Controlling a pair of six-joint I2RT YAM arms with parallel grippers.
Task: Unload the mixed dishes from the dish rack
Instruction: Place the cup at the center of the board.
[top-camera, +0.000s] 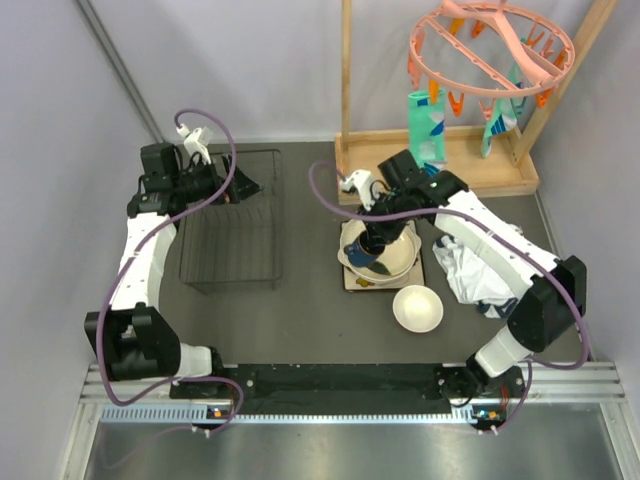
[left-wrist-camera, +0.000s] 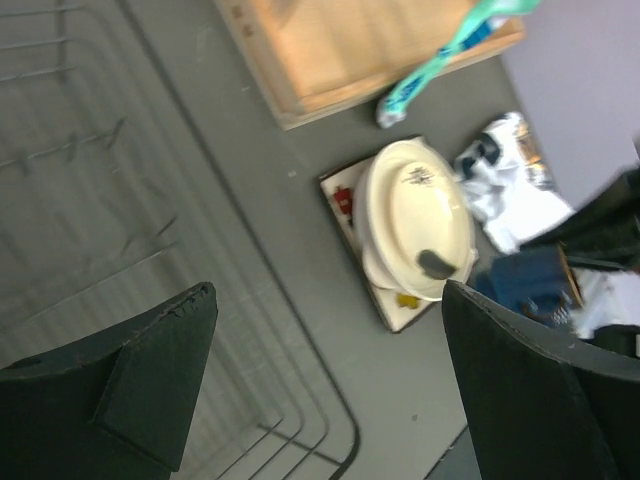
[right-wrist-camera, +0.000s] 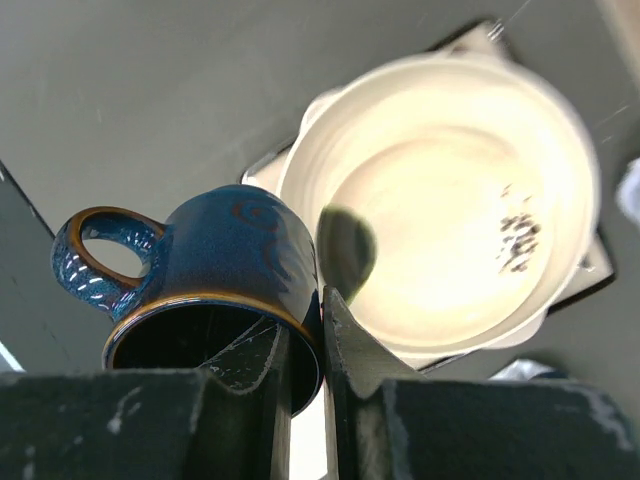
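The right wrist view shows my right gripper (right-wrist-camera: 305, 330) pinching the dark blue mug (right-wrist-camera: 215, 250) by its rim over the large cream dishes (right-wrist-camera: 450, 190). Left gripper (left-wrist-camera: 328, 295) wide. Dark grey table (top-camera: 300, 320), pale walls (top-camera: 250, 60).

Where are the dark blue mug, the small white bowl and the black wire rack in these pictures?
dark blue mug (right-wrist-camera: 225, 250): right wrist view, on its glazed side.
small white bowl (top-camera: 417, 308): top external view, inside its hollow.
dish rack (top-camera: 232, 245): top external view, on its wire floor.

Even, diffuse overhead light; shadows soft.
Right wrist view: cream ceramic dish (right-wrist-camera: 460, 190) blown out, dark oval marking inside; dark blue glazed mug (right-wrist-camera: 225, 245) sharp. Left wrist view smeared throughout.
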